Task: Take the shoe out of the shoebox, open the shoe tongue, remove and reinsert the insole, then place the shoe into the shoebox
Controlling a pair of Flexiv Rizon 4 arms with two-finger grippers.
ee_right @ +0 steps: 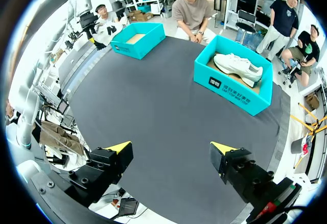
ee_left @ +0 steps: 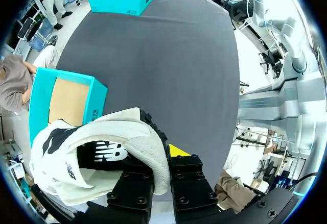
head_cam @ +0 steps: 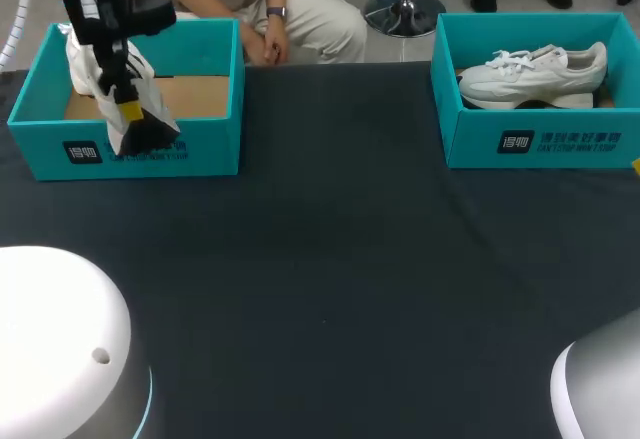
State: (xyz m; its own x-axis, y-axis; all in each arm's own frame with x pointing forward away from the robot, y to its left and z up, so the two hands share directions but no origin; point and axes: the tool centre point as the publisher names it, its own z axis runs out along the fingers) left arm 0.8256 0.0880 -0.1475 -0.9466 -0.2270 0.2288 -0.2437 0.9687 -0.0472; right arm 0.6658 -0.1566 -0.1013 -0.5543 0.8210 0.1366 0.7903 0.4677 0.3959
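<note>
A white shoe [head_cam: 84, 71] with black markings hangs over the left teal shoebox [head_cam: 205, 149], tilted, one end at the box's front wall. My left gripper [head_cam: 128, 111] is shut on it. In the left wrist view the shoe's [ee_left: 97, 147] white edge is pinched between the fingers of the left gripper [ee_left: 162, 157], with the left shoebox [ee_left: 66, 101] showing its bare cardboard floor beyond. My right gripper [ee_right: 171, 150] stands open over bare table, holding nothing. Ahead of it, the right teal shoebox [ee_right: 232, 86] holds a second white shoe [ee_right: 237, 65].
The right shoebox [head_cam: 545, 144] with its white shoe [head_cam: 535, 69] sits at the far right of the dark table [head_cam: 330, 259]. A wide stretch of dark cloth lies between the two boxes and toward the near edge.
</note>
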